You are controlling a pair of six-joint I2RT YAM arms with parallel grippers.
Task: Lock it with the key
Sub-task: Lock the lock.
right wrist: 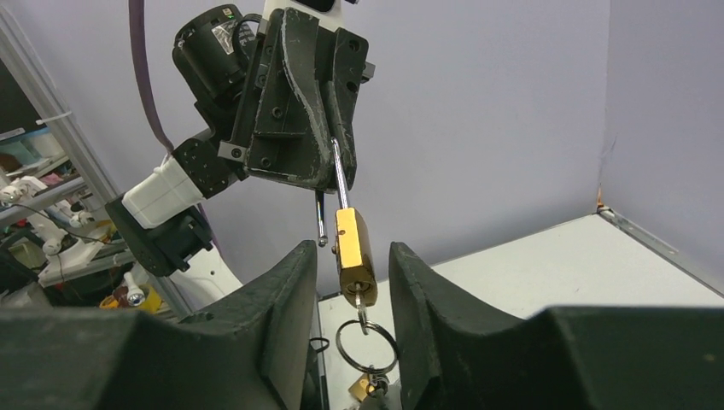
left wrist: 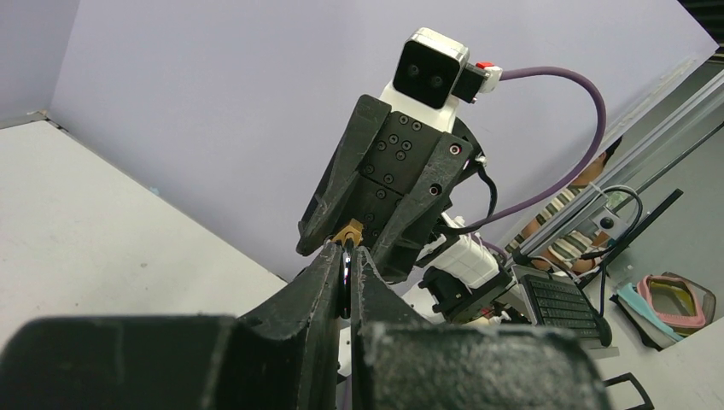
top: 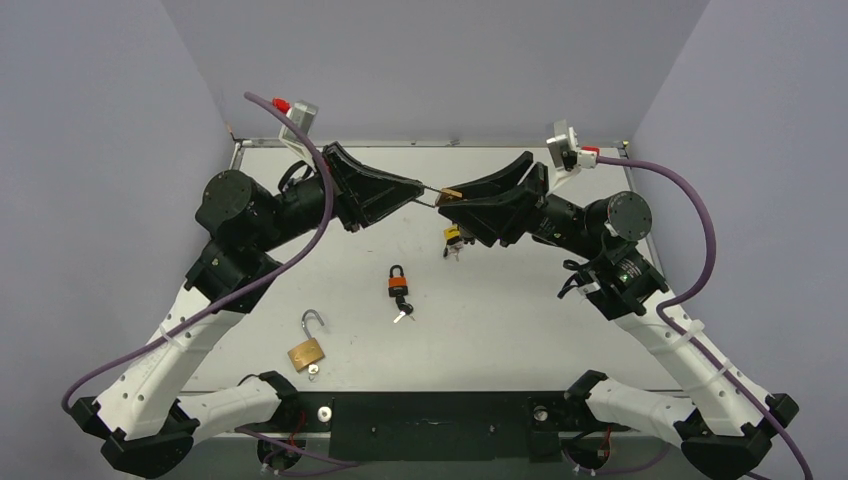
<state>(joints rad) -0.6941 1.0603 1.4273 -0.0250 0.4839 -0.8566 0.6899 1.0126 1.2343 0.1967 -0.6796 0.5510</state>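
Padlock (right wrist: 354, 252) long axis left-right, shackle (right wrist: 340, 184) toward left fingers (right wrist: 294, 128), seemingly open.

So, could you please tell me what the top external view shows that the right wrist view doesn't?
Only top external: an orange padlock and an open brass padlock lying on the table. Only right wrist: the key seated in the underside of the held padlock, whose shackle is sprung open. Both: the left claw pinches that shackle while the right claw flanks the body with its fingers.
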